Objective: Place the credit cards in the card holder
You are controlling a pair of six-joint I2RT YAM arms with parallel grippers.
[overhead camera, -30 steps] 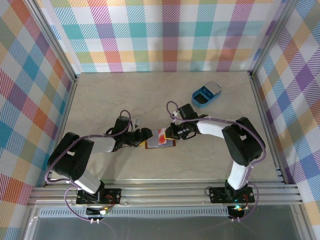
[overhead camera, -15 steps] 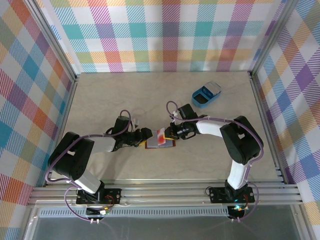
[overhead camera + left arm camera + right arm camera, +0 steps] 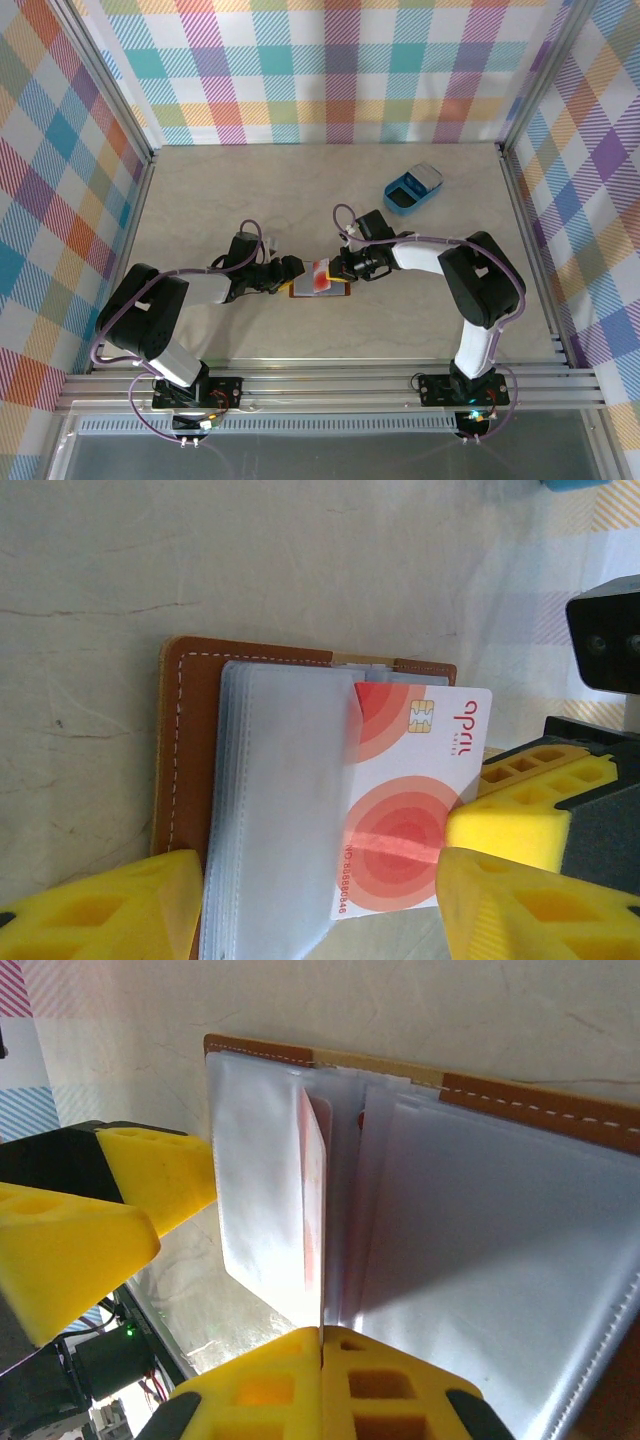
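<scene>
Credit card [image 3: 314, 1210]: the right gripper [image 3: 320, 1352] is clenched on its near edge, both yellow pads pressed together with the card standing edge-on between them. The card runs straight ahead of those fingers, slotted between two of the clear sleeves [image 3: 480, 1260] of the card holder [image 3: 540, 1112]. The holder lies open on the table [image 3: 250, 190], between the two arms.

In the left wrist view, the card's leading long edge is just tucked under a sleeve leaf and most of the card is out in the open. Its long axis lies across the push line, so it goes in the short way, toward the left arm.

The left gripper [image 3: 318, 880] is spread wide and, as far as I can see, grasps nothing. One finger is at the holder's brown corner, the other just beside the card's lower edge.

My read:
- **Progress:** insertion is barely begun.
- **Next push:** it should go straight toward the left gripper, with the card parallel to the leaves.
- **Risks:** the card could catch a leaf edge, or the push could slide the whole holder. The left fingers look placed to brace against that.
</scene>
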